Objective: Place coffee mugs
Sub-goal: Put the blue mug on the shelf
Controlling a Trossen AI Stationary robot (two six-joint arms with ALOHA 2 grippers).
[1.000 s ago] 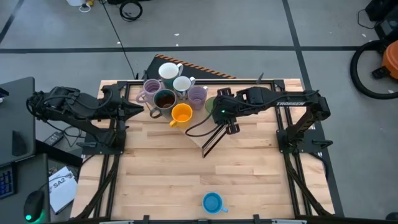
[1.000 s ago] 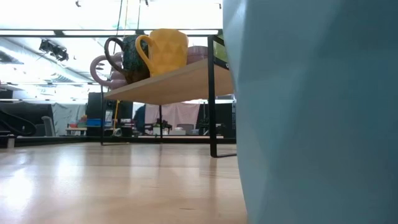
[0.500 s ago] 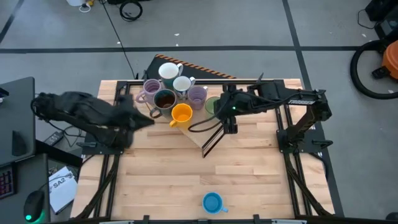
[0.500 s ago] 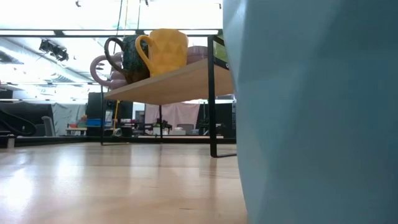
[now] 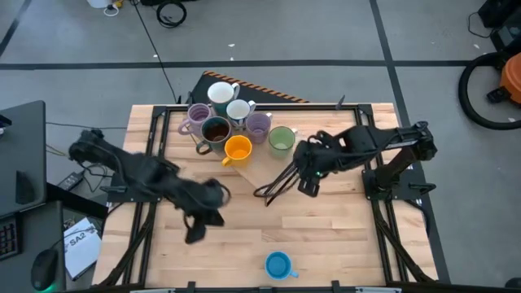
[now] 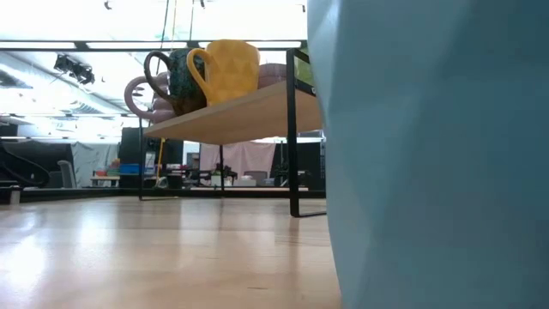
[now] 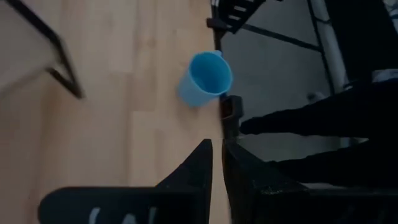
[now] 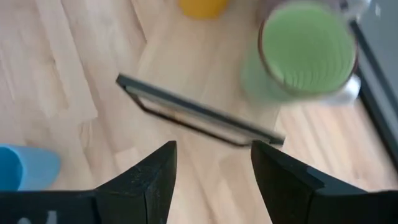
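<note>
Low view is partly blocked by the blue mug. Ahead of the left tool, closed and empty, that mug stands at the counter edge; the right tool, open and empty, hangs near the blurred green mug.

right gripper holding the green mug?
No. The right gripper is open and empty, with the green mug standing apart on the shelf.

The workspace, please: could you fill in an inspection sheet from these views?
Surface: wooden table, raised shelf at its far side.
Job's things: seven mugs on the shelf, green mug at the right end; blue mug alone near the front edge.
Clutter: nothing seen.
Claws: left claw shut, empty, over mid-table; right claw open, empty, beside the shelf.
Cables: black cable on the floor.
Surroundings: grey floor, desk at left.
</note>
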